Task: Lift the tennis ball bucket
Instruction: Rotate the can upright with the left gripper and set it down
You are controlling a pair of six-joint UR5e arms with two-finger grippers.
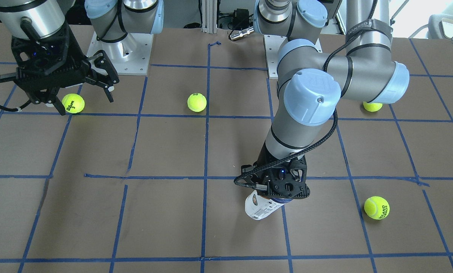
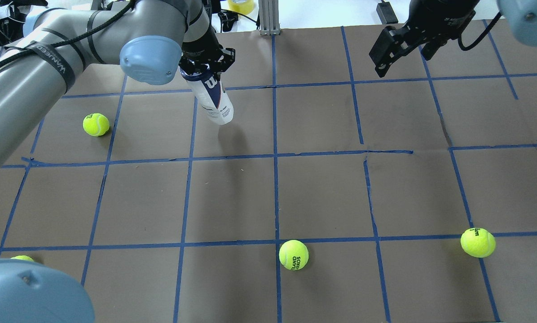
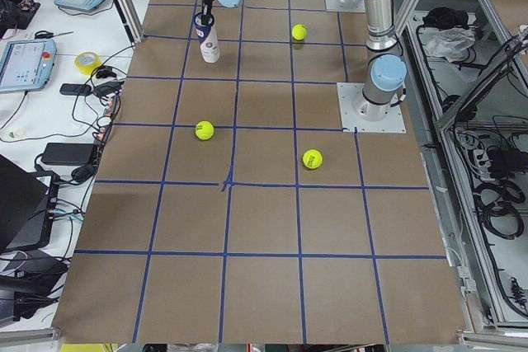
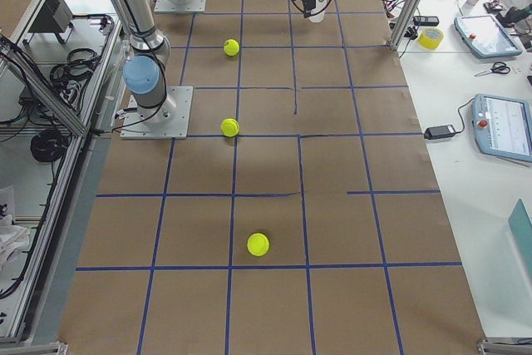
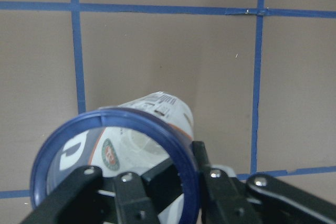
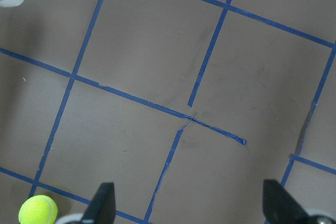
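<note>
The tennis ball bucket [image 2: 213, 98] is a slim white can with a navy rim. It hangs tilted from my left gripper [image 2: 204, 63], which is shut on its open top rim. Its lower end seems just clear of the table, with its shadow set apart from it. In the front view the can [image 1: 260, 207] sticks out below my left gripper [image 1: 283, 189]. The left wrist view looks down into the can [image 5: 157, 111], with my left gripper [image 5: 178, 190] clamped on the rim. My right gripper [image 2: 403, 49] is open and empty, far from the can; it also shows in the front view [image 1: 78, 94] and the right wrist view [image 6: 190, 208].
Several tennis balls lie on the brown, blue-taped table: one [image 2: 96, 124] left of the can, one [image 2: 293, 255] near the front middle, one [image 2: 477, 242] at the front right. One ball [image 1: 73, 103] lines up with my right gripper in the front view.
</note>
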